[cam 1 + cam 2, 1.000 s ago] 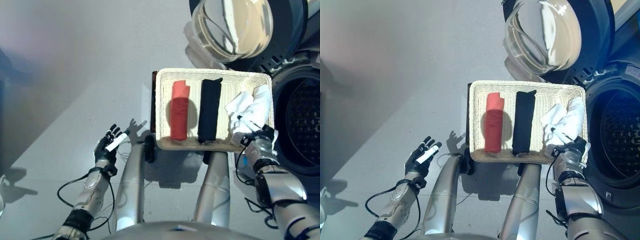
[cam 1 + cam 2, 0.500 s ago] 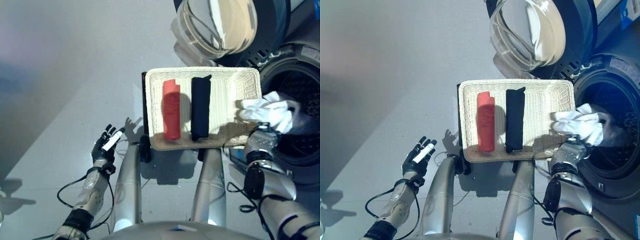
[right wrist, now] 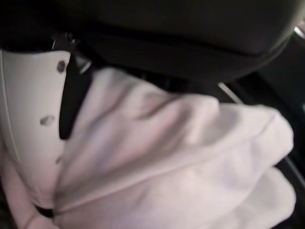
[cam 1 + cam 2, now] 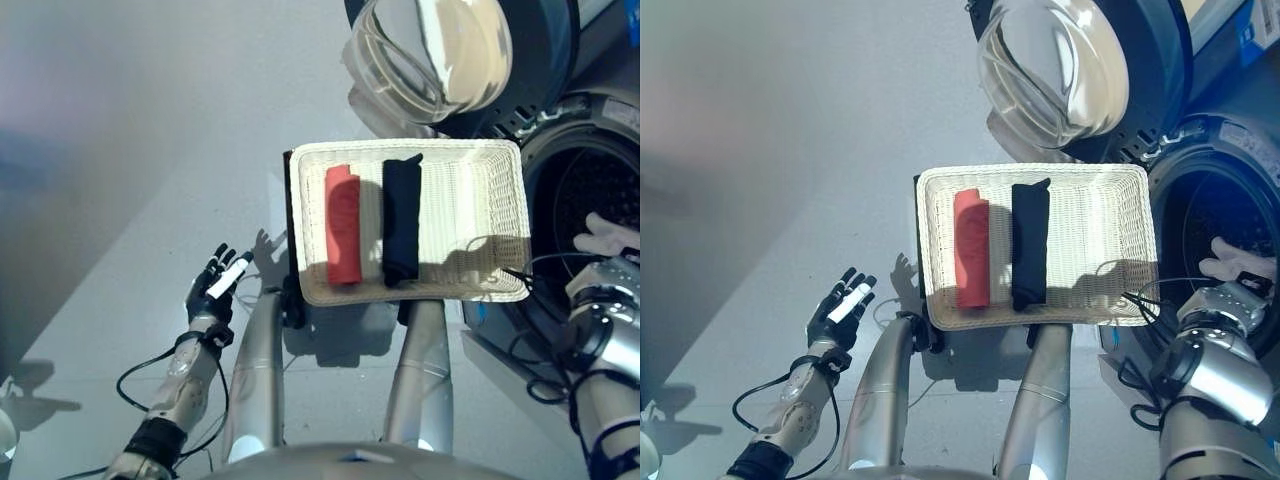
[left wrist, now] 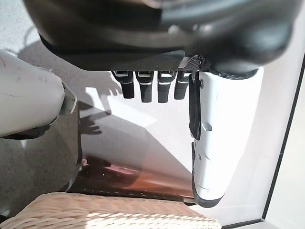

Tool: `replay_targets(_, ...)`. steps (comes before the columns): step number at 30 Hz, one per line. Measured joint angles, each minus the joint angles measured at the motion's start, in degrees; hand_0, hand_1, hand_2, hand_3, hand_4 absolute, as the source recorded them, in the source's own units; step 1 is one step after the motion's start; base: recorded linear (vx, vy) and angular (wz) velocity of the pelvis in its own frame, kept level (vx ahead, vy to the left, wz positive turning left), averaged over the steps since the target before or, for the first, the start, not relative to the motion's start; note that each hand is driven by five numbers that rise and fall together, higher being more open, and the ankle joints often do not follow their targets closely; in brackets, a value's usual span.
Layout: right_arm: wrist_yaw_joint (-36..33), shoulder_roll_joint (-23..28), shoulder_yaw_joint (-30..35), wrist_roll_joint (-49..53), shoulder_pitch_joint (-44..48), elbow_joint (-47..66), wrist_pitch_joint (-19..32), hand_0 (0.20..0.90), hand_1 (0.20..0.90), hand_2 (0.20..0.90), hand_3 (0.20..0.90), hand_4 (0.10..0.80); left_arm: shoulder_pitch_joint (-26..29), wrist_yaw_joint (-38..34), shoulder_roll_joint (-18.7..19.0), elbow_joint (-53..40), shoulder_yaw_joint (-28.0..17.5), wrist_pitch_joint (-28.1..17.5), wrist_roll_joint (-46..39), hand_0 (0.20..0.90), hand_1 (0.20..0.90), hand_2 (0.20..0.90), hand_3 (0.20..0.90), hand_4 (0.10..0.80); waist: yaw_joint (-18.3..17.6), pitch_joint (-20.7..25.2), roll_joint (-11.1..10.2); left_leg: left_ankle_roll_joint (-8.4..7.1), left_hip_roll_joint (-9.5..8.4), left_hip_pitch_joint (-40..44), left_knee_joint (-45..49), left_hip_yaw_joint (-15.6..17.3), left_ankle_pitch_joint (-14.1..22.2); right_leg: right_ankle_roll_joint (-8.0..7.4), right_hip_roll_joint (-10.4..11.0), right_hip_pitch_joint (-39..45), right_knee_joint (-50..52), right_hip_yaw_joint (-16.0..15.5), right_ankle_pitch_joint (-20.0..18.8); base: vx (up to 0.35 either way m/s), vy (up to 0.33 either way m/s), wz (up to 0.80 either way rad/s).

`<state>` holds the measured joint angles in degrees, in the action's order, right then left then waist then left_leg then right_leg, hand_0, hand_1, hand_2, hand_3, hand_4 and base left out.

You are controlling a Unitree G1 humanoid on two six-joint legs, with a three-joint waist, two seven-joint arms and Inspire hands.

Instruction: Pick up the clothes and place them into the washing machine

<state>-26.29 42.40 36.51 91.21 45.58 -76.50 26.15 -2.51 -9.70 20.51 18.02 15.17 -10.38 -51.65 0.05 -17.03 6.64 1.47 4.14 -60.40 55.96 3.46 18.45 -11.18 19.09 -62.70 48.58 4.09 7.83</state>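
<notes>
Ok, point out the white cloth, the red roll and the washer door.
white cloth (image 3: 181, 157), right wrist view, on its bunched middle.
red roll (image 4: 972, 248), right eye view, mid-length.
washer door (image 4: 1055, 60), right eye view, on the glass bowl.

No legible text, label or number anywhere.

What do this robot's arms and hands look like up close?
Both arms are silver-grey metal tubes with rounded joint housings, and black cables loop beside them. The left hand is dark, with slim black fingers and a white cover on its thumb. The right hand is dark too, with the same white thumb cover, dotted with small screw marks.
</notes>
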Motion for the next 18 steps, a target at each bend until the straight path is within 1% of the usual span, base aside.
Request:
replay_targets(3, 0.12, 0.02, -0.66, -0.76, 0.11, -0.39, -0.11, 0.900, 0.900, 0.900, 0.900, 0.800, 0.00, -0.09, 1.00, 0.01, 0.22, 0.01, 0.01, 0.900, 0.900, 0.900, 0.900, 0.800, 0.45, 0.05, 0.08, -0.06, 0.00, -0.03, 0.02, 0.06, 0.11, 0.01, -0.01, -0.02, -0.20, 0.01, -0.01, -0.031, 0.000, -0.01)
replay_targets(9, 2.74, -0.63, -4.57, -0.86, -1.07, -0.64, -1.50, 0.900, 0.900, 0.900, 0.900, 0.800, 0.08, 0.14, 0.60, 0.04, 0.80, 0.00, -0.02, 0.900, 0.900, 0.900, 0.900, 0.800, 0.48, 0.48, 0.26, 0.01, 0.08, -0.06, 0.14, 0.13, 0.68, -0.12, -0.01, 0.05, -0.42, -0.08, 0.07, 0.013, -0.004, -0.02)
replay_targets(12, 3.61, -1.16, -8.04, -3.15, -0.95, -0.67, -2.55, 0.900, 0.900, 0.900, 0.900, 0.800, 0.07, 0.46, 0.43, 0.08, 0.81, -0.08, -0.06, 0.900, 0.900, 0.900, 0.900, 0.800, 0.79, 0.50, 0.25, -0.23, 0.09, -0.07, 0.13, 0.14, 0.53, -0.12, 0.03, 0.16, -0.35, -0.23, 0.07, -0.040, 0.006, 0.01)
replay_targets(14, 4.56, -2.53, -11.62, -5.73, -1.00, -0.25, -2.69, 0.900, 0.900, 0.900, 0.900, 0.800, 0.11, 0.45, 0.32, 0.19, 0.85, -0.10, -0.09, 0.900, 0.900, 0.900, 0.900, 0.800, 0.56, 0.71, 0.20, -0.21, 0.12, -0.02, 0.08, 0.08, 0.56, -0.16, 0.05, 0.23, -0.40, -0.36, 0.11, -0.119, 0.012, 0.03)
replay_targets(15, 4.71, -3.55, -14.77, -7.78, -1.36, 0.34, -3.16, 0.900, 0.900, 0.900, 0.900, 0.800, -0.02, 0.43, 0.24, 0.23, 0.75, -0.17, -0.07, 0.900, 0.900, 0.900, 0.900, 0.800, 0.80, 0.94, 0.20, -0.43, 0.06, -0.05, -0.07, 0.07, 0.02, -0.21, 0.08, 0.38, -0.34, -0.47, -0.07, -0.008, 0.001, 0.05)
replay_targets(16, 5.05, -5.44, -17.94, -10.79, -2.83, 2.69, -3.26, 0.900, 0.900, 0.900, 0.900, 0.800, 0.08, 0.33, 0.22, 0.54, 0.66, -0.26, -0.08, 0.900, 0.900, 0.900, 0.900, 0.800, 0.28, 1.23, 0.07, 0.05, 0.10, 0.08, -0.40, -0.07, 0.38, -0.23, 0.06, 0.54, -0.63, -0.75, 0.10, -0.002, 0.006, 0.09)
replay_targets(17, 5.65, -7.78, -21.49, -14.95, -4.76, 5.24, -4.31, 0.900, 0.900, 0.900, 0.900, 0.800, 0.14, 0.35, 0.14, 0.62, 0.68, -0.29, -0.05, 0.900, 0.900, 0.900, 0.900, 0.800, 0.04, 1.33, 0.10, -0.66, 0.15, 0.48, -0.67, -0.36, -0.45, -0.17, 0.16, 1.24, -0.77, -1.10, -0.19, -0.003, 0.004, 0.14)
replay_targets(18, 6.23, -10.47, -24.17, -18.80, -6.92, 9.40, -4.97, 0.900, 0.900, 0.900, 0.900, 0.800, 0.35, 0.46, -0.10, 0.69, 0.71, -0.41, -0.01, 0.900, 0.900, 0.900, 0.900, 0.800, -0.28, 1.42, -0.04, -0.76, 0.16, 1.35, -1.41, -0.57, -0.81, -0.13, 0.17, 2.30, -0.87, -1.54, -0.13, -0.008, 0.012, 0.20)
